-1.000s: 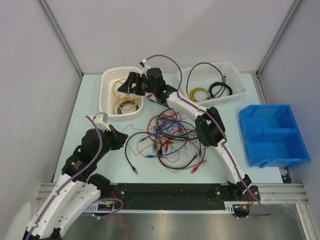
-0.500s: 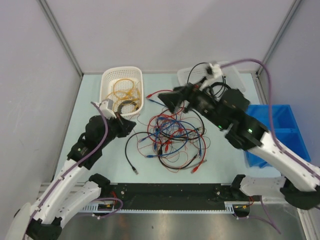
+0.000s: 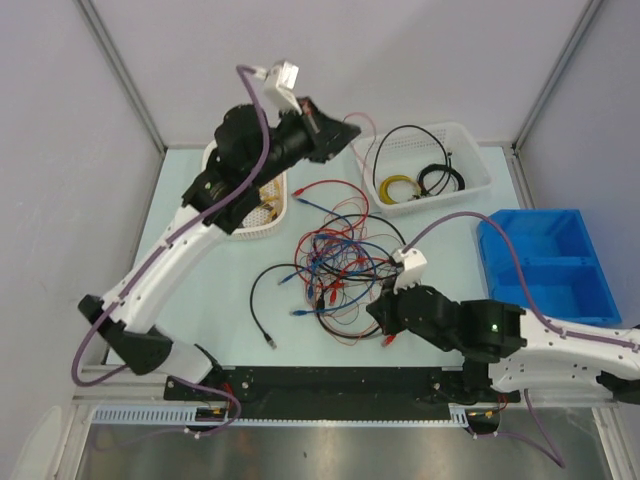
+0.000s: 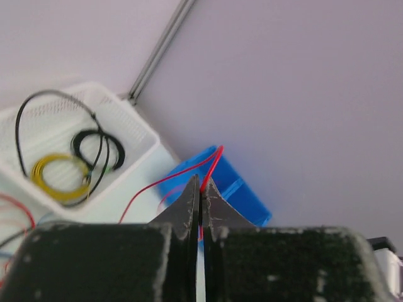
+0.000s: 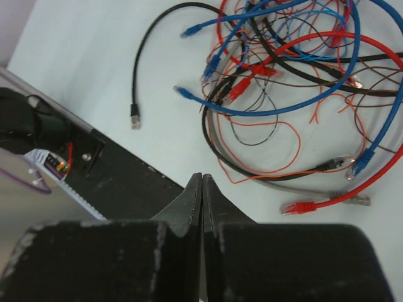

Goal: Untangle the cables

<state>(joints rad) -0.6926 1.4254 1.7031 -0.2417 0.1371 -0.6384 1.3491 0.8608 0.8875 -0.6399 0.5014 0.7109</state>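
Note:
The cables [image 3: 340, 262] lie in a tangle of red, blue, black and thin orange wires in the middle of the table, seen close in the right wrist view [image 5: 296, 69]. My left gripper [image 3: 330, 128] is raised high over the back of the table. It is shut [image 4: 201, 182] on a thin red wire [image 4: 213, 165] that trails down toward the pile. My right gripper [image 3: 378, 312] hovers well above the pile's front edge, its jaws shut [image 5: 201, 178] with nothing between them. A red plug [image 5: 301, 207] lies just ahead of it.
One black cable [image 3: 262, 300] curves alone left of the pile. A white basket [image 3: 222, 222] with yellow-orange cables sits at back left, partly under my left arm. Another white basket [image 3: 470, 182] holds a yellow coil [image 3: 397, 187] and black cable. A blue bin [image 3: 545, 270] stands at right.
My left arm rose from the table's left side to high over the back, drawing up a red wire. My right arm swung from the back to the pile's front and its jaws closed.

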